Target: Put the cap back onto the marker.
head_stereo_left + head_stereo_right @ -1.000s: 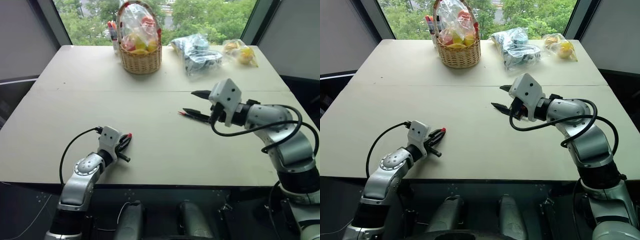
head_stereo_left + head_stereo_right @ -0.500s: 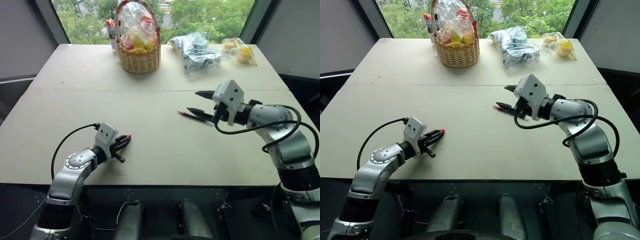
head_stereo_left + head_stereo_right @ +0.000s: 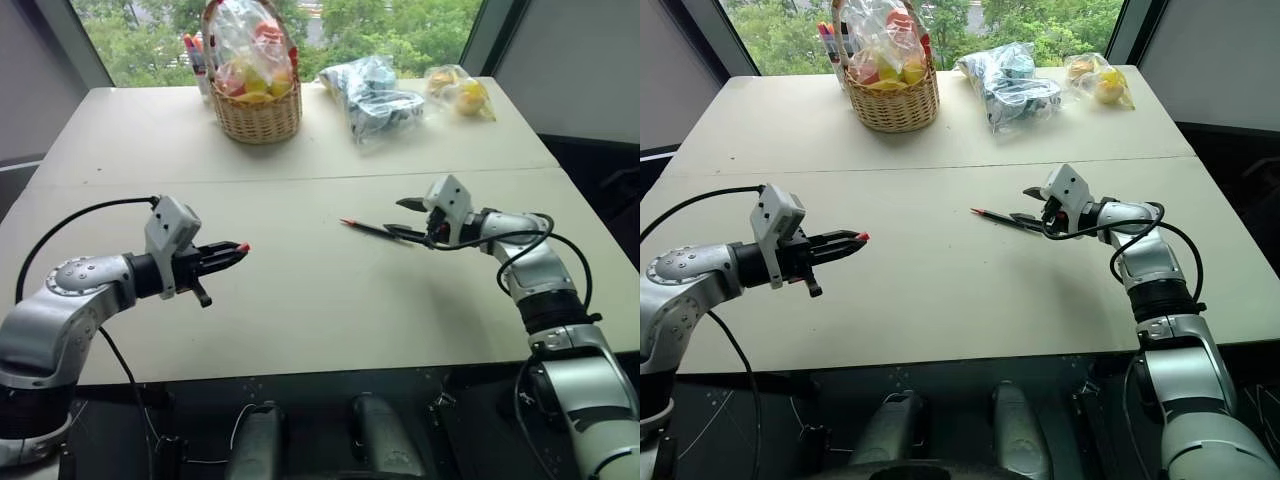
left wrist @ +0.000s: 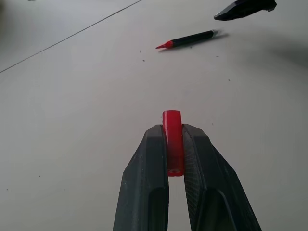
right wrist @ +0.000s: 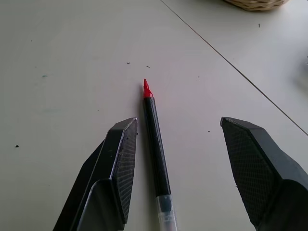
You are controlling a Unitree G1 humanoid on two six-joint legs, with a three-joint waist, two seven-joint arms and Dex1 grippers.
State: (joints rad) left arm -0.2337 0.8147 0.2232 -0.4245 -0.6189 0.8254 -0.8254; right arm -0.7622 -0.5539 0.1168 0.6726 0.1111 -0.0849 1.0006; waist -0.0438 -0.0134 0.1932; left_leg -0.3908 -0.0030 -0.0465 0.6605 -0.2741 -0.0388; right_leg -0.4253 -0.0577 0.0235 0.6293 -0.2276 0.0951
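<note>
Left wrist view shows the cap (image 4: 172,142), a short bright red cylinder, pinched between the left gripper (image 4: 174,144)'s closed black fingers, at lower centre of the frame. A second ago that gripper sat low near the table (image 3: 300,300); it has since lifted clear, carrying the cap. The marker (image 3: 372,230), slim and black with a bare red tip, lies flat right of centre. The right gripper (image 5: 175,144) has come down towards it, jaws wide apart, gripping nothing yet.
</note>
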